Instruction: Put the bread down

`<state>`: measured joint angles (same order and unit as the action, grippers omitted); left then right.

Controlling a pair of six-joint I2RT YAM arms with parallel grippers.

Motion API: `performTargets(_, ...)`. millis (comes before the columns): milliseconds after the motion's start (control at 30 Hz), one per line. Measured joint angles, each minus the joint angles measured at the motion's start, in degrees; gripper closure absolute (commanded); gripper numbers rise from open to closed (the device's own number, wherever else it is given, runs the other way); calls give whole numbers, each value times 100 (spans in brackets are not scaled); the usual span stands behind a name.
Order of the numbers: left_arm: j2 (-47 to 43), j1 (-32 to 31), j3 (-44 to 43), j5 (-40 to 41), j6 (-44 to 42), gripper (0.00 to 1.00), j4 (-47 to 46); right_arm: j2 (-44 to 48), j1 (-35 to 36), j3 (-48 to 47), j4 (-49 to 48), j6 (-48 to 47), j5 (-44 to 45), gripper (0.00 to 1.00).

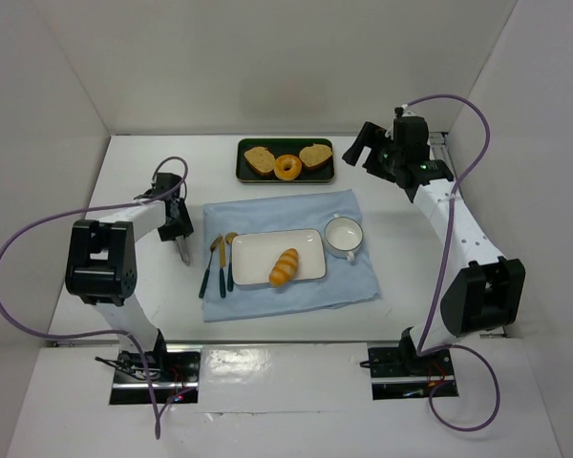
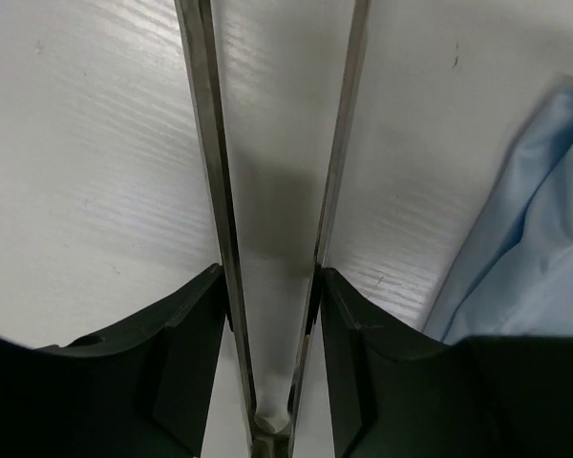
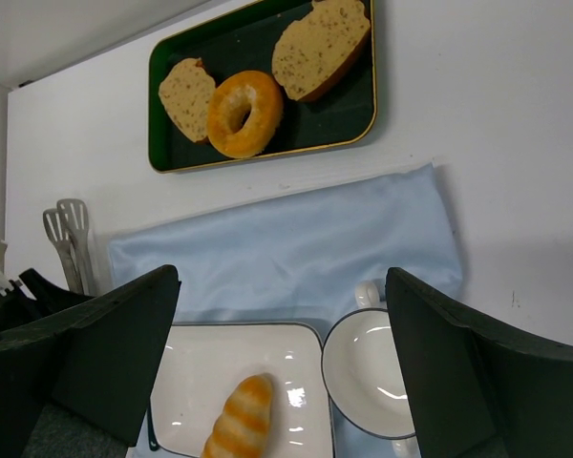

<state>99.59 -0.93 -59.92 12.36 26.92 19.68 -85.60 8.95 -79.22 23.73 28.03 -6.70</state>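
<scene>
The bread is a small golden ridged roll. It lies on the right part of a white rectangular plate and also shows in the right wrist view. My left gripper is left of the cloth, low over the table. It is holding metal tongs, whose two arms run forward between my fingers, empty. My right gripper is open and empty, raised at the far right. Its view looks down between its fingers at the plate.
A light blue cloth lies under the plate and a white cup. A fork and spoon lie left of the plate. A dark green tray at the back holds two toast slices and an orange doughnut.
</scene>
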Motion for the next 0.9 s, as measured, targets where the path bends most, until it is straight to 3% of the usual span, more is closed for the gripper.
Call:
performTargets(367,800,33,-935,0,-162,40,114,-2,-48,0,-17,-4,0,5)
performTargets(800,1377,44,-1810,-66,-306,12,542,-2,-170,7,-42,-4,-24,5)
performTargets(900,1438,48,-1904,-131,-315,11,627,-2,-170,13,-59,-4,-26,5)
